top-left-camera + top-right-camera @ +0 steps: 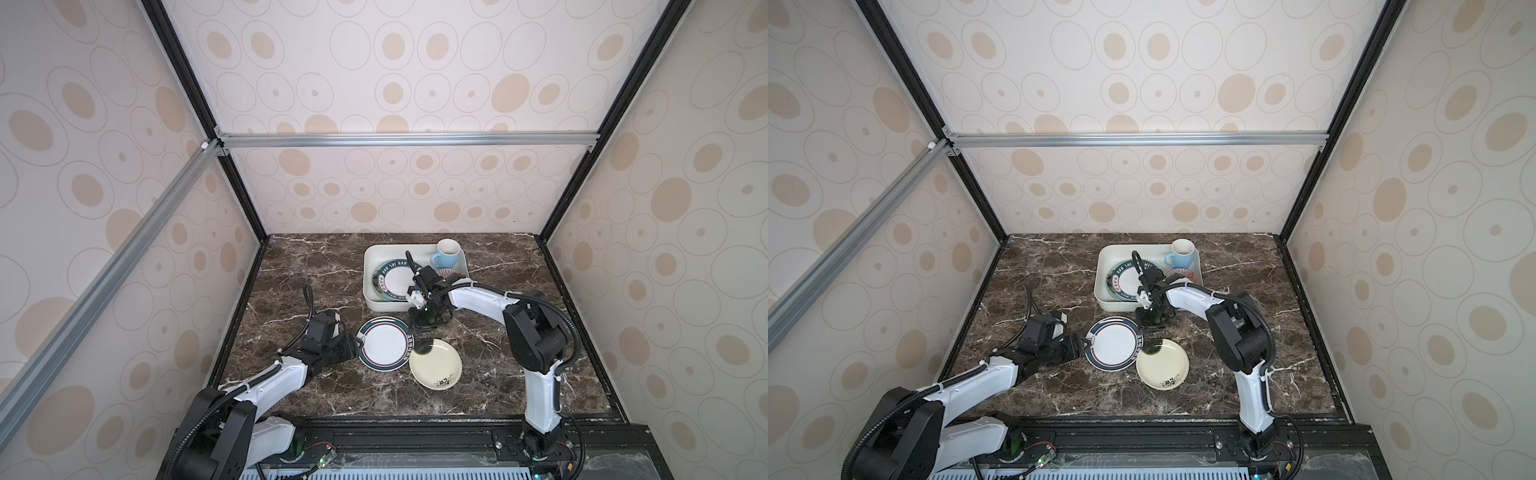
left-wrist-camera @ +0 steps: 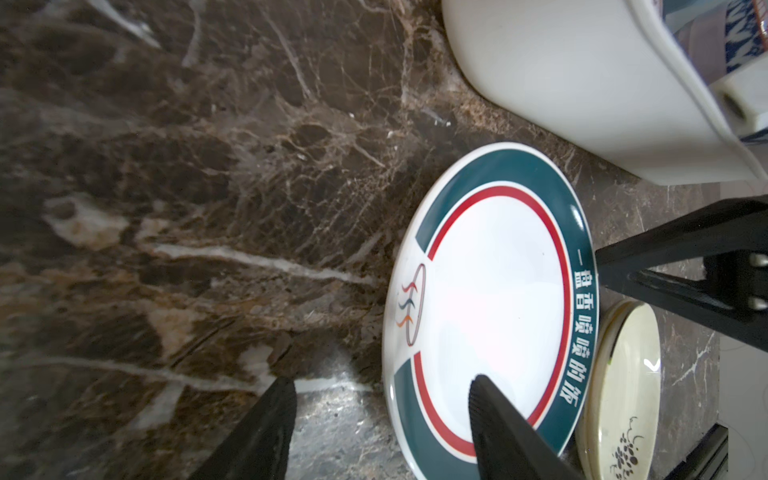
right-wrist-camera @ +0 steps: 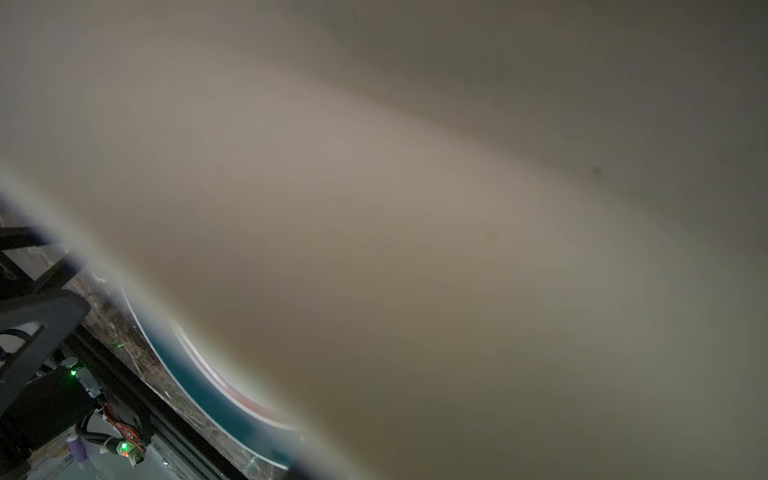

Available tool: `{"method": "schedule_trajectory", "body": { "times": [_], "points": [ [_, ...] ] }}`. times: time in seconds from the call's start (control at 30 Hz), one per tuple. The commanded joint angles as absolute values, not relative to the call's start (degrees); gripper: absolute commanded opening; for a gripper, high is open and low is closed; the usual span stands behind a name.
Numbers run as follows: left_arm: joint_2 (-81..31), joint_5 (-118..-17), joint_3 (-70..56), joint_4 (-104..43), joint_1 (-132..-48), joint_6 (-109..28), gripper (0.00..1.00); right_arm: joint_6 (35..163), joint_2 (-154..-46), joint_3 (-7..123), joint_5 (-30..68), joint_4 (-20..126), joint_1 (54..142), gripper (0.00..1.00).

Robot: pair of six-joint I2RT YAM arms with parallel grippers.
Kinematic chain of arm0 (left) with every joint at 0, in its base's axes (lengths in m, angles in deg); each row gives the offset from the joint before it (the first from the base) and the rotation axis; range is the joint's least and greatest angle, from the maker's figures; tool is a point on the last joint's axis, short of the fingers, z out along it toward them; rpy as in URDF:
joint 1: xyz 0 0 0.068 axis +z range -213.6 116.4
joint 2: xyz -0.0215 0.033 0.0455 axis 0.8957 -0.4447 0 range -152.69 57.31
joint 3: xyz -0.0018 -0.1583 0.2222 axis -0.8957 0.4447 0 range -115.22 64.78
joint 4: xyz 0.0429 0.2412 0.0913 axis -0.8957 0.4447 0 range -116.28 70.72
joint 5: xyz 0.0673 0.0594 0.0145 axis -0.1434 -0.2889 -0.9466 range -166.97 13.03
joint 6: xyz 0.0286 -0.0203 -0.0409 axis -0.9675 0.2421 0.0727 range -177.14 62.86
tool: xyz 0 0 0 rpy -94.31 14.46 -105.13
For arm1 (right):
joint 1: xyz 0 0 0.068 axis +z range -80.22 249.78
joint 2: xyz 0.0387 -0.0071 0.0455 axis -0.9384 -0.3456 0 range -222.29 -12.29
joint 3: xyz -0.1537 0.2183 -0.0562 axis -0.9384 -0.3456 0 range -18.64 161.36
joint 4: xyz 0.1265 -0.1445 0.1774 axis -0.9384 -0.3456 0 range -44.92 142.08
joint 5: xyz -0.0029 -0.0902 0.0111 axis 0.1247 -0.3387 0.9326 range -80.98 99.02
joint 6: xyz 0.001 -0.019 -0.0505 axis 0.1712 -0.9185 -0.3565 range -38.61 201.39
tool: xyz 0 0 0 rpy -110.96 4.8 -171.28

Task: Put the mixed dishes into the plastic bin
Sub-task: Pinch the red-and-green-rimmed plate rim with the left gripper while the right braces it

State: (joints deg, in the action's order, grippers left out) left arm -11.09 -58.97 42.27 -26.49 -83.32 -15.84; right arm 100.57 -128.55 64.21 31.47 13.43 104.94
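- Jaws of the left gripper (image 2: pixel 382 384) are standing spread, straddling the rim of the teal-rimmed plate (image 1: pixel 383 343), one finger over it and the other over the marble table (image 1: pixel 311 270).
- The right gripper (image 1: pixel 422 334) is pointing down at the right edge of the teal-rimmed plate; whether it is pinching that edge cannot be told, as its wrist view is showing mostly blur.
- The cream plate is lying on the table, touching the teal-rimmed plate.
- The plastic bin (image 1: pixel 395 247) is sitting behind them, holding a lettered plate (image 1: pixel 399 278), a light-blue mug (image 1: pixel 448 254) and a red-patterned bowl (image 1: pixel 449 272).
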Motion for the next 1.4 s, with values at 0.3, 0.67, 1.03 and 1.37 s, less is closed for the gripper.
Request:
{"method": "schedule_trajectory", "body": {
  "times": [0.3, 0.67, 1.03, 1.37],
  "points": [
    [-16.3, -56.2, 41.8, -30.8, -83.5, -15.6, 0.64, 101.1, -131.8, 65.8, 34.7, 11.2, 107.1, 0.27],
    [-19.2, -54.6, 41.4, -32.6, -83.5, -16.0, 0.56, 101.5, -132.7, 67.7, 36.1, 10.5, 109.0, 0.26],
    [-20.5, -53.0, 40.6, -32.1, -83.6, -16.9, 0.01, 100.8, -130.5, 68.1, 34.4, 8.9, 109.0, 0.46],
    [-13.3, -54.3, 36.3, -23.9, -83.6, -18.6, 0.0, 99.2, -122.1, 67.4, 32.5, 6.6, 108.6, 0.79]
  ]
}}
